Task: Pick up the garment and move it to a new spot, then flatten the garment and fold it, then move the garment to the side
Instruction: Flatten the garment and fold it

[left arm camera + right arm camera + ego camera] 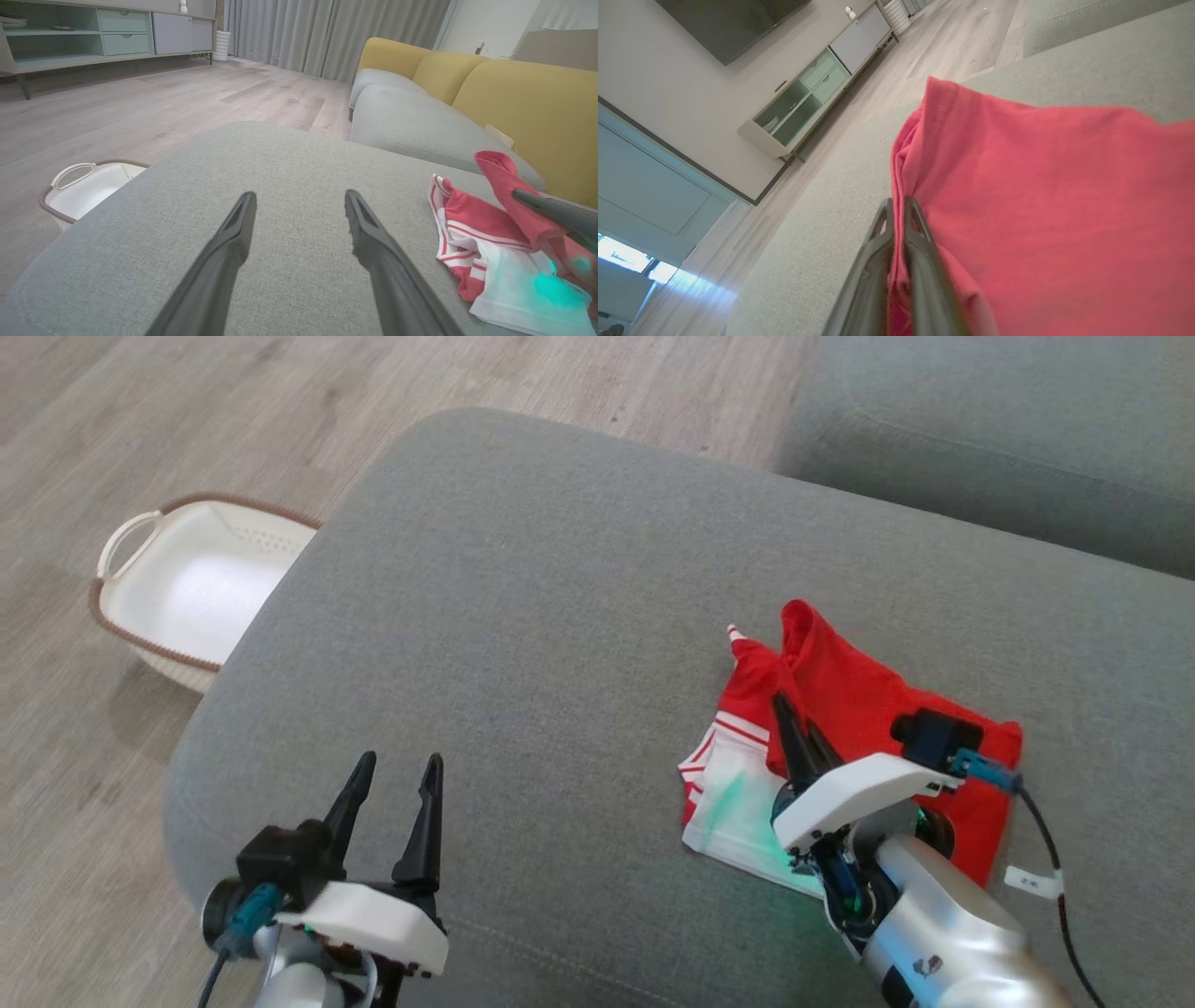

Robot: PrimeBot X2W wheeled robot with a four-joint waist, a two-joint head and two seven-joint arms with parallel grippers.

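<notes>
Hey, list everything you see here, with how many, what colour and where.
garment: one, red with white striped parts, crumpled on the near cushion's right side
seat cushions: two, grey, one under the garment, one beyond it
basket: one, white with brown rim, on the floor left of the near cushion
floor: one, pale wood, around the seats
cabinet: one, pale green and white, far wall
left gripper: one, dark fingers, open over the near cushion
right gripper: one, dark fingers, shut on the garment's red fabric

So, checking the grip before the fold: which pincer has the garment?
The right pincer, shut on a red fold of the garment; the left pincer stands open and empty.
</notes>
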